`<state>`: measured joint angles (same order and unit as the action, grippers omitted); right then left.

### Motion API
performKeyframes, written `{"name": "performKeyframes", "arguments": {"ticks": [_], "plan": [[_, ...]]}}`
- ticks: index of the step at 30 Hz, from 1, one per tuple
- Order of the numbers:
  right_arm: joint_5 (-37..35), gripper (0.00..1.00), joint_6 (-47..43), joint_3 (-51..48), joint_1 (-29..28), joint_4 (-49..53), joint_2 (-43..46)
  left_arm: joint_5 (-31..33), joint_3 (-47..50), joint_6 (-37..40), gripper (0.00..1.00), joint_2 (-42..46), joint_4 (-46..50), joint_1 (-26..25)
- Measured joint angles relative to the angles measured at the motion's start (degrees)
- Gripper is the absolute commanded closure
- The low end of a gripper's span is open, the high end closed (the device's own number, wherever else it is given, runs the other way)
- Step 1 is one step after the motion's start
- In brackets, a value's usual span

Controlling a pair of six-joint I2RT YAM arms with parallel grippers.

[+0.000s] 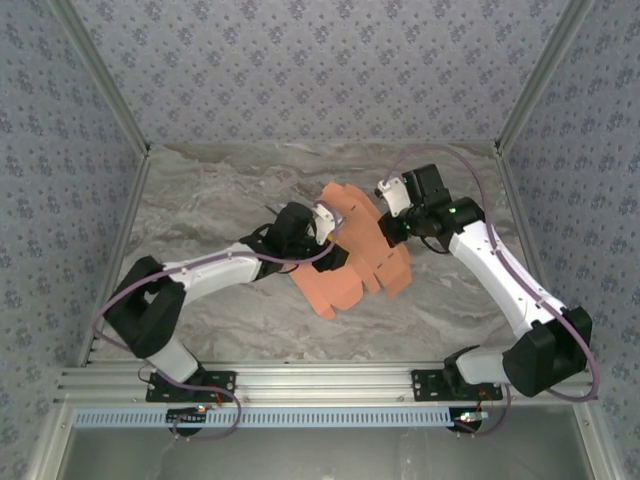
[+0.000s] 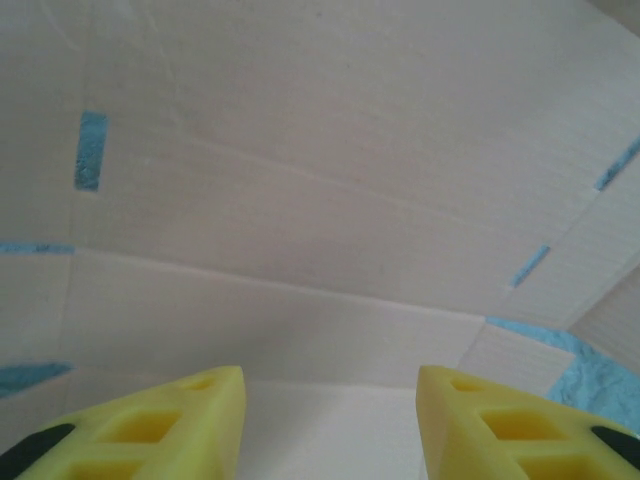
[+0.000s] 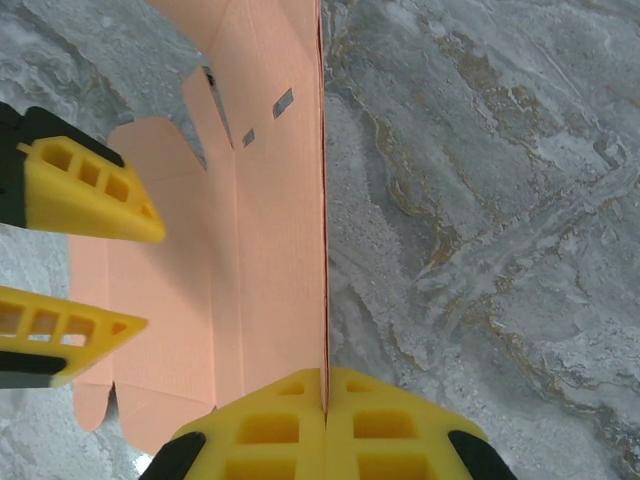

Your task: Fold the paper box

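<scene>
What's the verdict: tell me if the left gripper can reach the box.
Probably yes: the left gripper is open with the box right in front, nothing between; the right gripper holds its edge.

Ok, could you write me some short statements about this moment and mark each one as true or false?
1. The right gripper is shut on an edge of the paper box. True.
2. The paper box is folded into a closed box. False: it is an open sheet with its flaps showing.
3. The left gripper has its jaws apart. True.
4. The table is plain white. False: it has a grey marble pattern.
</scene>
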<state>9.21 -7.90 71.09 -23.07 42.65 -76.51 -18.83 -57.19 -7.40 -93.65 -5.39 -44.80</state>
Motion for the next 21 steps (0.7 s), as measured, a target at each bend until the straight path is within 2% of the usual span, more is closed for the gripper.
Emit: {"name": "performKeyframes", "arguments": {"ticks": [13, 21], "plan": [[0.7, 1.0, 0.0, 0.0, 2.6, -1.3, -4.4, -1.6, -6.4, -0.4, 0.65, -15.5, -3.9, 0.0], [1.3, 1.0, 0.0, -0.8, 4.0, -2.6, -6.8, -2.6, -7.9, -3.6, 0.67, -21.2, -7.8, 0.0]]}}
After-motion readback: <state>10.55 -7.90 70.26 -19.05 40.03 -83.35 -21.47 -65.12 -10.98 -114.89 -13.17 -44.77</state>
